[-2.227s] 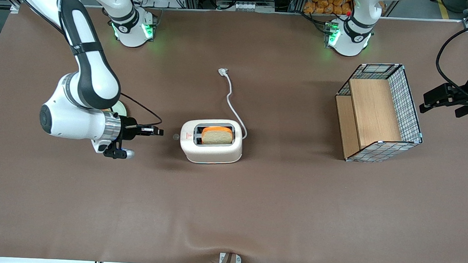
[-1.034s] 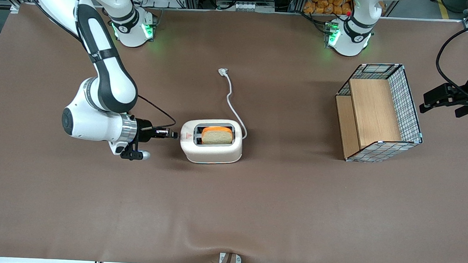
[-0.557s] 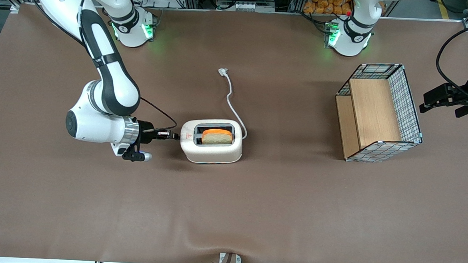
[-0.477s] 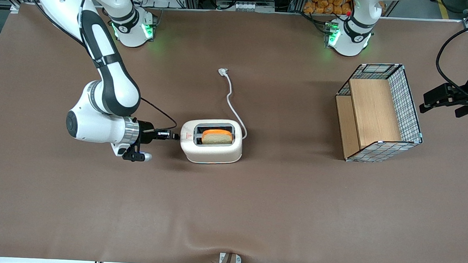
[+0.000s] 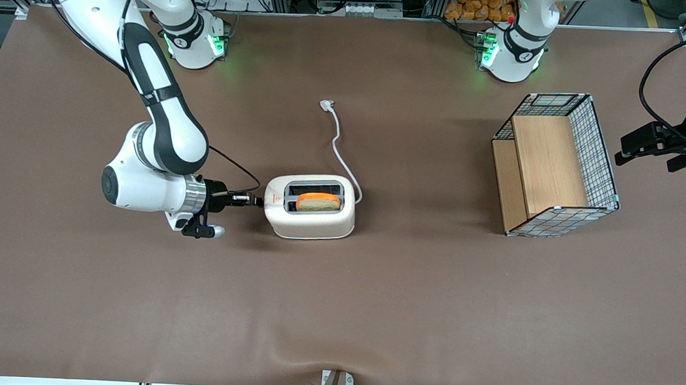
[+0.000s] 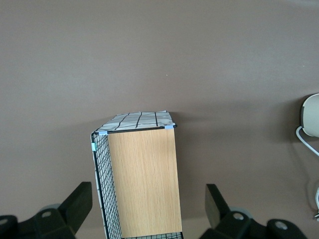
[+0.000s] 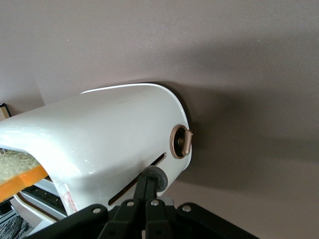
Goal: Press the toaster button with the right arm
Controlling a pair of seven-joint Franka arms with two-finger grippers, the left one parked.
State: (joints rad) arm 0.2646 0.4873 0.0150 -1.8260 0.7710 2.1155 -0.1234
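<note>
The white toaster (image 5: 309, 223) stands in the middle of the table with a slice of bread (image 5: 318, 202) low in the slot nearer the front camera. The right arm (image 5: 163, 142) slants down, toward the working arm's end of the table. Its gripper (image 5: 258, 200) is shut, with the fingertips against the toaster's short end wall. In the right wrist view the closed fingertips (image 7: 151, 175) rest on the grey toaster button (image 7: 162, 177) at the end of a dark slit in the toaster (image 7: 109, 134). A brown dial (image 7: 181, 142) sits beside it. The front view hides the button.
The toaster's white cord (image 5: 339, 145) runs away from the front camera to a loose plug (image 5: 326, 104). A wire-mesh wooden basket (image 5: 555, 168) lies on its side toward the parked arm's end; it also shows in the left wrist view (image 6: 142, 179).
The gripper has moved up to the toaster's end wall and onto the button. The bread has sunk lower into its slot.
</note>
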